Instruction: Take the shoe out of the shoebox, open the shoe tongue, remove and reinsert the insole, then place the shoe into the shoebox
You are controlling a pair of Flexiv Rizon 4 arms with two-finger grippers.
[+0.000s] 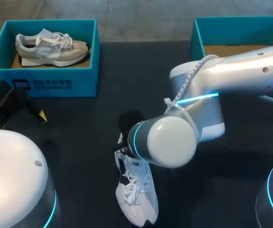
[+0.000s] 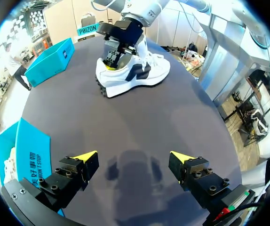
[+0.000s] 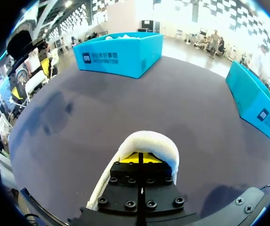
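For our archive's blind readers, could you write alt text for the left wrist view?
Ahead of the open left pincer, a white sneaker stands on the dark table, with the right pincer dipped into its opening. A teal shoebox stands farther off.

We are looking at a dark, matte table that is carrying three things. A left teal shoebox is sitting open at its far left corner, and a right teal shoebox is sitting open at the far right, well apart from the first. A white sneaker with a dark side mark is standing on its sole near the front middle, its toe pointing toward the near edge, well apart from both boxes.
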